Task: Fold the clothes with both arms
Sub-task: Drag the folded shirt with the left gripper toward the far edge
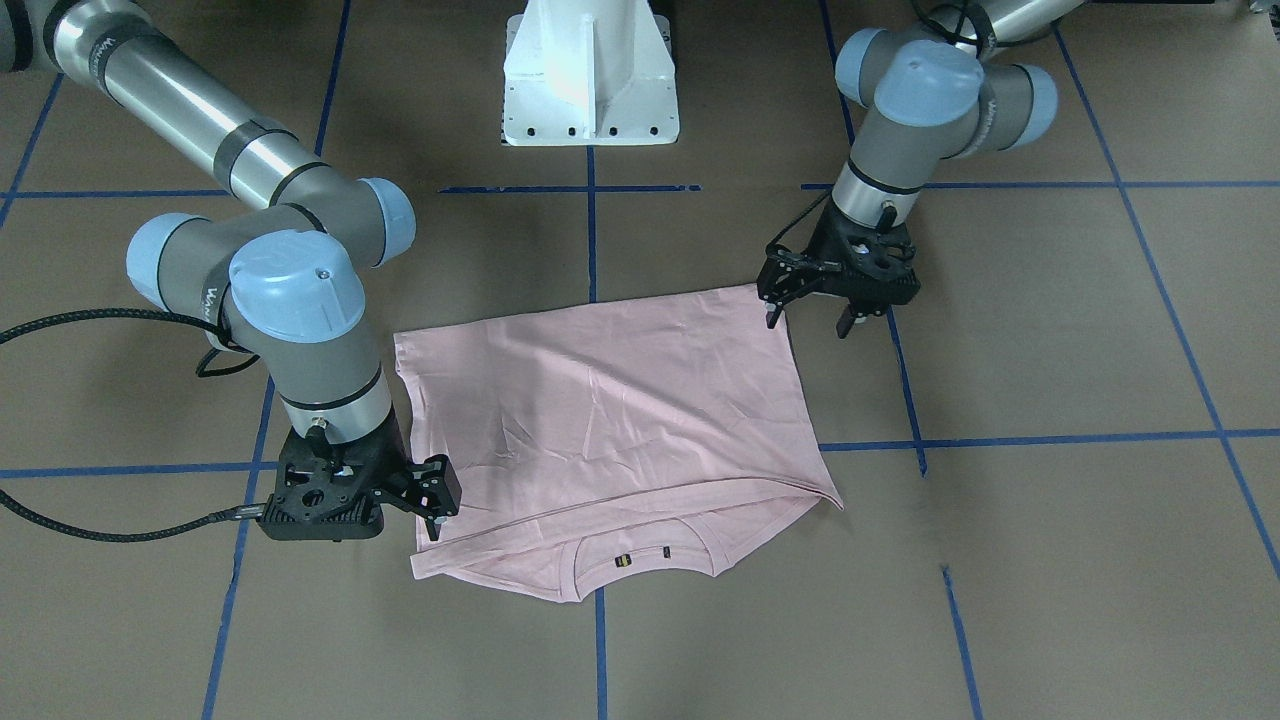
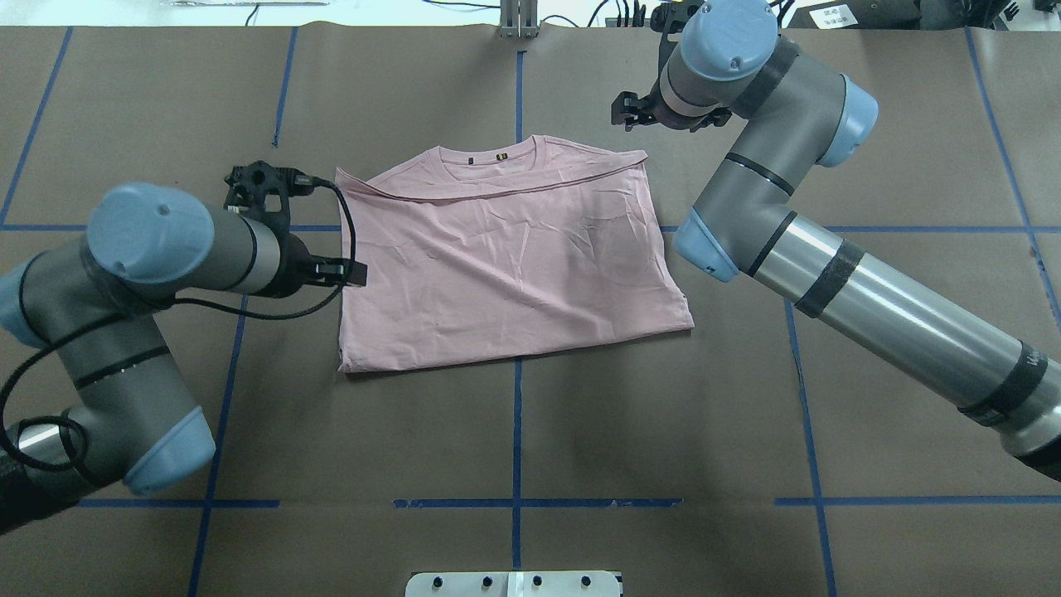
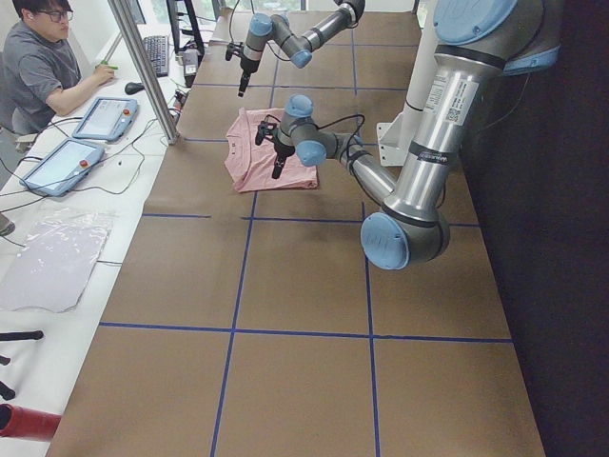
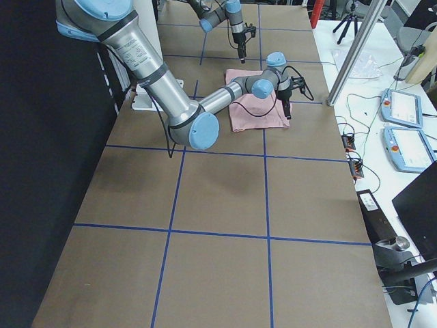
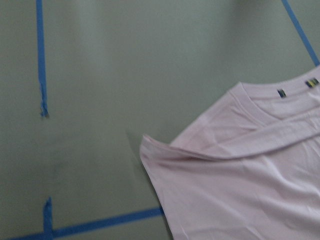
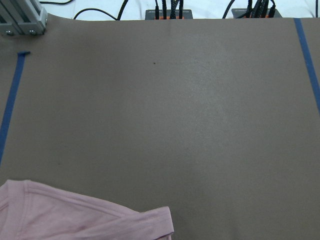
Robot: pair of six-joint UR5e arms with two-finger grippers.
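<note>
Brown paper (image 1: 1050,330) marked with blue tape lines (image 1: 1000,440) covers the table (image 1: 1100,600) in the front-facing view. The pink T-shirt (image 1: 610,400) lies folded on it, plain back up, collar away from the white pedestal (image 1: 590,70). The left gripper (image 1: 808,318) hangs beside one T-shirt edge, fingers spread and empty. The right gripper (image 1: 385,515), splayed and holding nothing, stands at the opposite edge near the collar.

Overhead, a metal post (image 2: 518,16) rises beyond the T-shirt's collar.

From the left side, an operator (image 3: 43,67) sits past the T-shirt at a white desk (image 3: 57,257) with tablets (image 3: 105,116).

The right wrist view shows black cables (image 6: 170,9) beyond a T-shirt corner.
</note>
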